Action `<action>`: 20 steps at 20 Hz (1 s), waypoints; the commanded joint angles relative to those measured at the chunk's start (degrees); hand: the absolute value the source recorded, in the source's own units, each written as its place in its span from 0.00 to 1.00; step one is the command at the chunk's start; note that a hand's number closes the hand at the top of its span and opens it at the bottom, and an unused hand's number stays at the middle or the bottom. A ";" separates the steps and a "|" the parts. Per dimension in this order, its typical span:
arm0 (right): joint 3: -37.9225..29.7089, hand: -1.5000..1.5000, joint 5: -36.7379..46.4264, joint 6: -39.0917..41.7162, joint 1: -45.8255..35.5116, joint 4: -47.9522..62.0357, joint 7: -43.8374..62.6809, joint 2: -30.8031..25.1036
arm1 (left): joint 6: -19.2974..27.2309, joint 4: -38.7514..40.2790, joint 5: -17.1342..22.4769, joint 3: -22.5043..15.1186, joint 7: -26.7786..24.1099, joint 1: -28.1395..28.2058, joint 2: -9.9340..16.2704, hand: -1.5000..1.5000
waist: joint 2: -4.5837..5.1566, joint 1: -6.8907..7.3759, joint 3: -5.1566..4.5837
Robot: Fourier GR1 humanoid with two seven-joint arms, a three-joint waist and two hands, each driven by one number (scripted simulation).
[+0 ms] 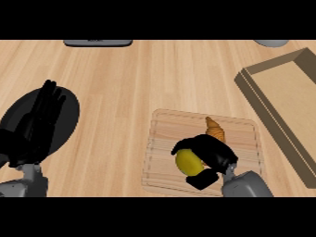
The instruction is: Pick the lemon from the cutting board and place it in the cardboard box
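A light wooden cutting board [201, 152] is seen lying flat on the wooden counter [140, 78]. It is used here as the landmark.

On the near part of the cutting board, a yellow lemon [187, 162] is seen. The right hand [211, 155] is curled around the lemon, with black fingers bent over its top and the thumb tucked under its near end. So the lemon is held by this hand, and part of it is hidden by the fingers. Whether the lemon is lifted off the board or touching it cannot be told.

Just behind the hand, also on the cutting board, a small orange-brown croissant [215, 128] is seen. It is just beside the fingers; whether it is touched by them cannot be told.

To the right of the cutting board, a long cardboard box [293, 111] is placed at a slant. Its top is open, and brown walls are seen around it. The lemon is well apart from the box.

To the left of the cutting board, a black frying pan [64, 120] is seen. The left hand [37, 125] is held above the pan, with fingers straight and close together, pointing away. Nothing is held by it.

Far behind the cutting board, at the counter's back edge, a dark grey flat thing [97, 42] and a light grey round thing [273, 42] are partly seen.
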 commanded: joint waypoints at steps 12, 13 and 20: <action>5.50 1.00 14.36 -13.01 0.53 -5.32 4.68 3.09 | 0.01 0.22 0.99 1.71 2.81 -2.81 1.09 0.50 | -0.08 -0.31 -0.03; 9.26 1.00 18.34 -17.82 3.47 -5.53 6.23 3.42 | 0.58 0.47 -0.12 0.50 2.12 -2.16 0.14 0.50 | -0.14 -0.47 -0.03; 19.56 1.00 25.93 -17.35 2.87 -18.20 20.44 3.52 | -0.03 -3.90 0.97 0.93 4.33 -0.59 1.06 0.50 | -0.23 -0.10 -0.01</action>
